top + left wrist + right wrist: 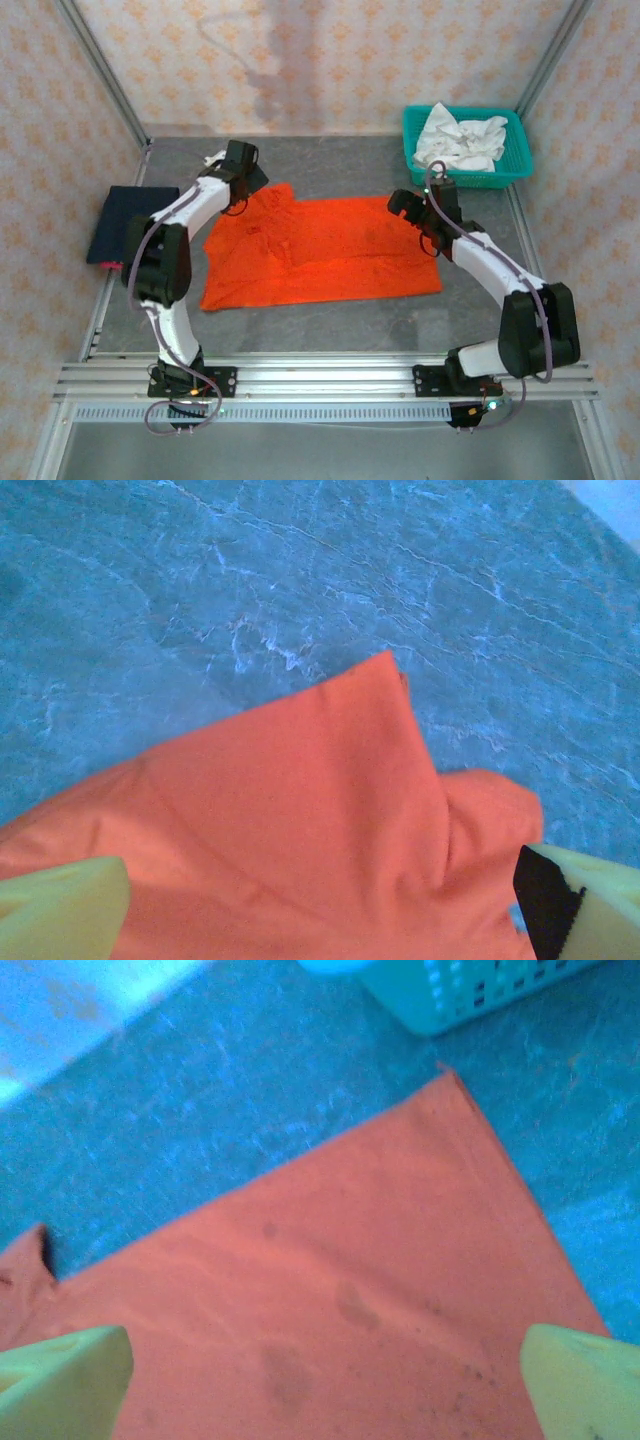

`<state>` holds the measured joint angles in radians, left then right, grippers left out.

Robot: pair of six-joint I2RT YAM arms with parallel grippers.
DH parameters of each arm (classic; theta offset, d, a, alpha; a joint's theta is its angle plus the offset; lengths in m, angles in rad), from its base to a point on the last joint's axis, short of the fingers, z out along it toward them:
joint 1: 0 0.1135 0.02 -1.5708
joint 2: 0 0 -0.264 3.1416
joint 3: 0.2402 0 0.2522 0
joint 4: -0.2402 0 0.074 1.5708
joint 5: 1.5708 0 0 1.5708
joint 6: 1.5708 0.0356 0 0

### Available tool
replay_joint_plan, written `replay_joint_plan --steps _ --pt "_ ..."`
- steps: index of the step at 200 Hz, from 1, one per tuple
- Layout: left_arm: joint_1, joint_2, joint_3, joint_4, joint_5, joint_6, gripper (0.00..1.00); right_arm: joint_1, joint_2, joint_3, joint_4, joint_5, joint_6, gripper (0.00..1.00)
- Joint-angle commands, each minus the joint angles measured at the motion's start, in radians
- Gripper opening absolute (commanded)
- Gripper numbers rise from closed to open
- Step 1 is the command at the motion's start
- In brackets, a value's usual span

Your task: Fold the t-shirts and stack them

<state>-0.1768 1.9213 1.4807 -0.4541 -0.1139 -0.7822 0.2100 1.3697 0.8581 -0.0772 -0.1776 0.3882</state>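
Orange-red t-shirt (330, 250) is lying spread out flat across the middle of the grey table (350, 165), with a few creases running through it and its long lower edge facing the arm bases. Over at its nine o'clock, the navy t-shirt (118, 225) is sitting folded into a neat dark rectangle at the table's left edge, with the left arm crossing between the two.

The left gripper (242, 165) is hovering at the orange shirt's eleven o'clock corner. On its wrist camera the yellow-green fingers (60, 910) are standing spread wide with nothing gripped, and a pointed fold of orange cloth is lying beneath them.

The right gripper (408, 208) is hanging over the two o'clock corner. Its fingers (65, 1380) are gaping just as wide and holding nothing, with the shirt's corner lying flat below.

Further out at one o'clock, the teal basket (470, 180) is sitting in the far right corner, carrying a crumpled white cloth (462, 140).
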Motion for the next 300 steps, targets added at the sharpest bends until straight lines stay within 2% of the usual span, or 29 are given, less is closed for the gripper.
replay_joint_plan --steps 1,18,36,62,96,135,187,210,243,255,284,300 --pt "-0.004 0.113 0.145 -0.129 -0.081 0.023 1.00 -0.023 -0.028 -0.058 0.098 0.014 -0.002 0.99" --pt "-0.004 0.217 0.303 -0.208 -0.101 0.024 0.94 -0.023 -0.034 -0.070 0.094 -0.028 -0.022 0.99" --pt "-0.004 0.324 0.474 -0.311 -0.130 0.001 0.81 -0.023 -0.046 -0.084 0.085 -0.039 -0.027 0.99" --pt "0.000 0.466 0.701 -0.446 -0.140 -0.023 0.69 -0.023 -0.065 -0.099 0.075 -0.037 -0.029 1.00" --pt "0.011 0.580 0.857 -0.518 -0.102 -0.051 0.59 -0.023 -0.081 -0.111 0.073 -0.041 -0.032 1.00" --pt "0.021 0.645 0.917 -0.542 -0.067 -0.067 0.48 -0.023 -0.089 -0.121 0.076 -0.036 -0.025 0.99" --pt "0.037 0.688 0.918 -0.542 -0.050 -0.074 0.39 -0.022 -0.092 -0.136 0.068 -0.034 -0.023 0.98" --pt "0.047 0.703 0.918 -0.534 -0.031 -0.075 0.29 -0.024 -0.088 -0.137 0.067 -0.040 -0.019 0.98" --pt "0.054 0.702 0.918 -0.531 0.000 -0.074 0.06 -0.023 -0.072 -0.132 0.059 -0.028 -0.014 0.97" --pt "0.054 0.693 0.917 -0.530 0.010 -0.070 0.00 -0.023 -0.044 -0.108 0.027 0.007 -0.013 0.96" --pt "0.052 0.661 0.892 -0.513 0.028 -0.061 0.00 -0.023 0.114 0.047 -0.090 0.107 -0.048 0.90" --pt "0.052 0.646 0.875 -0.505 0.037 -0.056 0.00 -0.023 0.232 0.158 -0.139 0.150 -0.068 0.81"
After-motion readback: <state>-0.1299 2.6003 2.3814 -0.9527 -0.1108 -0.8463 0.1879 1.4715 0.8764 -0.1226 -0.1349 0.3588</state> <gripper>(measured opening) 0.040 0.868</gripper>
